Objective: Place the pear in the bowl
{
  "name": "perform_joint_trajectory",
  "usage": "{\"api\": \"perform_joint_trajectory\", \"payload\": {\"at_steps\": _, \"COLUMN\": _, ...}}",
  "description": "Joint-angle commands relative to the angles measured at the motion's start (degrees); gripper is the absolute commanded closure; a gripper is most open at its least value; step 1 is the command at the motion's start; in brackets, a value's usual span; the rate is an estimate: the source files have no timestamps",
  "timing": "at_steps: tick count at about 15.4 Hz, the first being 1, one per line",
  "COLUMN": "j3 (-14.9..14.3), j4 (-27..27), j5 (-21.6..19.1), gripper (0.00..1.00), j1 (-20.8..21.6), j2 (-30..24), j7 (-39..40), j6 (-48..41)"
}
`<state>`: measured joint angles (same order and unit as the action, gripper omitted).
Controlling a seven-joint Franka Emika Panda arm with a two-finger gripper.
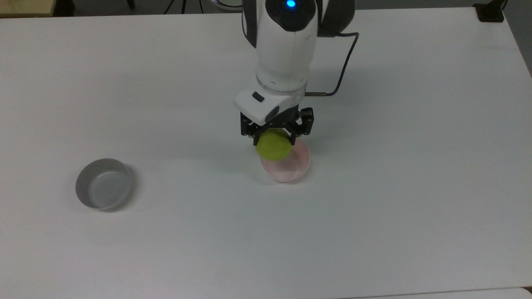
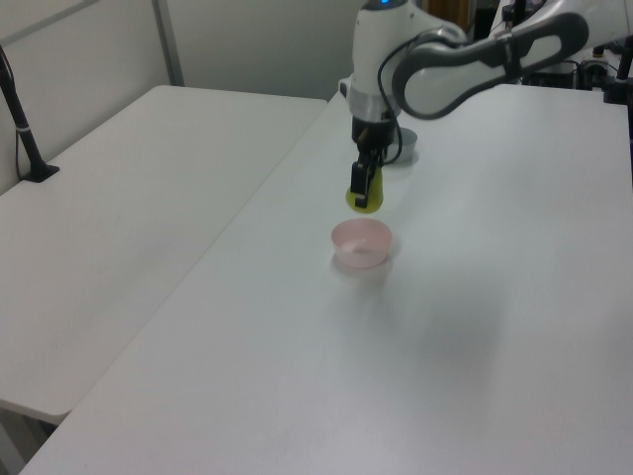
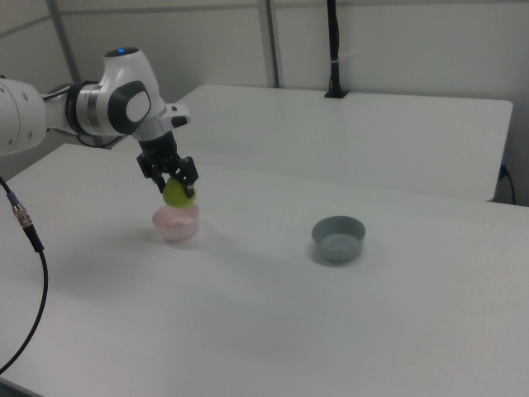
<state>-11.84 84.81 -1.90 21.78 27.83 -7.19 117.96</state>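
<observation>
Gripper [image 1: 276,133] was clamped across the pear [image 1: 273,145] top, above the pink bowl [image 1: 296,167]; fruit looked light, smooth, rounded, likely slippery, so mid-body grip seemed safest.

Small rounded yellow-green pear [image 1: 273,145], matte and faintly speckled, raised clear of the tabletop just right of centre in the top view, overlapping the upper-left rim of the bowl there. At centre-left in the right view [image 3: 179,194], directly above the bowl. Small round pale pink bowl with glossy inside [image 1: 291,166], upright, just below the pear; upper centre in the left view [image 2: 362,242], pear [image 2: 362,198] above its far rim.
</observation>
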Motion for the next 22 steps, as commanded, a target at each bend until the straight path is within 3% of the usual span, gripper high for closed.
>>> {"api": "perform_joint_trajectory", "payload": {"at_steps": 1, "j3": -0.99, "j4": -0.61, "j5": -0.82, "gripper": 0.49, "j1": 1.85, "j2": 2.57, "j7": -0.90, "j6": 2.09}}
{"api": "perform_joint_trajectory", "payload": {"at_steps": 3, "j3": -0.99, "j4": -0.61, "j5": -0.82, "gripper": 0.48, "j1": 2.30, "j2": 4.24, "j7": -1.33, "j6": 2.45}}
{"api": "perform_joint_trajectory", "payload": {"at_steps": 5, "j3": -0.90, "j4": -0.61, "j5": -0.82, "gripper": 0.40, "j1": 2.39, "j2": 6.09, "j7": -1.78, "j6": 2.45}}
{"api": "perform_joint_trajectory", "payload": {"at_steps": 7, "j3": -0.82, "j4": -0.61, "j5": -0.74, "gripper": 0.26, "j1": 2.56, "j2": 6.88, "j7": -2.04, "j6": 3.14}}
{"api": "perform_joint_trajectory", "payload": {"at_steps": 9, "j3": -0.73, "j4": -0.61, "j5": -0.39, "gripper": 0.00, "j1": 3.08, "j2": 6.97, "j7": -4.31, "j6": 3.76}}
{"api": "perform_joint_trajectory", "payload": {"at_steps": 13, "j3": -0.73, "j4": -0.61, "j5": -0.12, "gripper": 0.00, "j1": 3.44, "j2": 5.75, "j7": -4.85, "j6": 3.33}}
{"api": "perform_joint_trajectory", "payload": {"at_steps": 16, "j3": -0.73, "j4": 0.26, "j5": 0.06, "gripper": 0.00, "j1": 2.74, "j2": -0.30, "j7": -4.42, "j6": 2.37}}
{"api": "perform_joint_trajectory", "payload": {"at_steps": 22, "j3": -0.73, "j4": 3.52, "j5": 0.58, "gripper": 0.00, "j1": -5.24, "j2": -12.52, "j7": 2.78, "j6": -13.43}}
